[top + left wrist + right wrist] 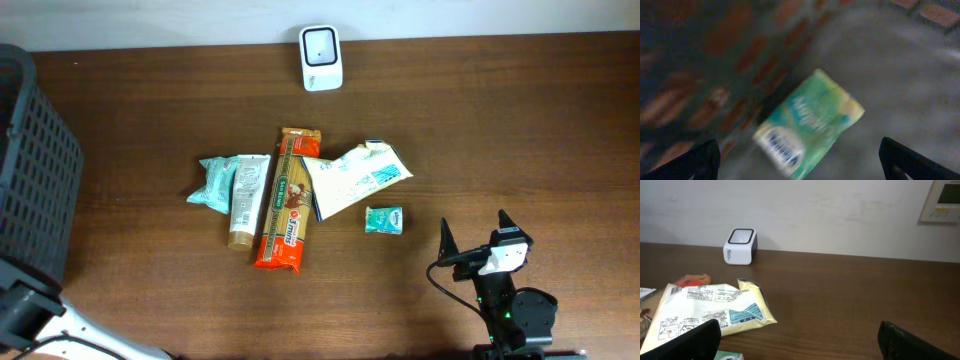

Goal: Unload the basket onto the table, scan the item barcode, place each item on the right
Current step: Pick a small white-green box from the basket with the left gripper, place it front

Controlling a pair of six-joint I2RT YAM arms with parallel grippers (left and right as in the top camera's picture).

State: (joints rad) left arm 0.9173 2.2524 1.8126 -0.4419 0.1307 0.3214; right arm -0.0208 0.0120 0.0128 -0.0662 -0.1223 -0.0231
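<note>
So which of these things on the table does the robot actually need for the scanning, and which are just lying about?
For the job: white scanner; black basket, with a green pack in it; teal packet, tube, pasta packet, white pouch, small green pack (any of them could be scanned); right gripper, open.

Likely just lying about: wall panel.
</note>
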